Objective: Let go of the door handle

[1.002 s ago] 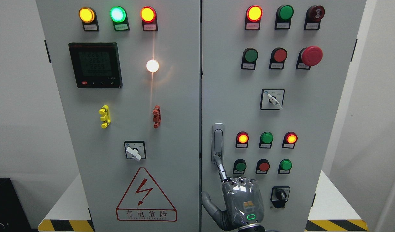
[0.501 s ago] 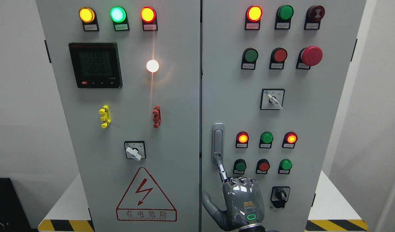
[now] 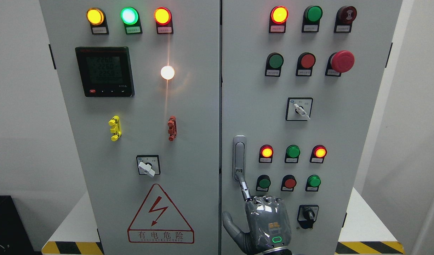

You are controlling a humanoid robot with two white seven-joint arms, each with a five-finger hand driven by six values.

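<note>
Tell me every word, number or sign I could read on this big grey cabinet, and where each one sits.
"有电危险": red-bordered warning triangle with a lightning bolt, low on the left door.
Digital meter: three rows of green digits, too dim to read reliably.
"ELECTRIC" seems to end the tiny line beneath the Chinese words; the rest is blurred.
Small label plates under the lamps and buttons: too small to read.
Rotary switch plate: markings too small.

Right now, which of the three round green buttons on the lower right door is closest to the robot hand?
The round green button in the lower row, leftmost; it sits just right of the extended finger.
</note>
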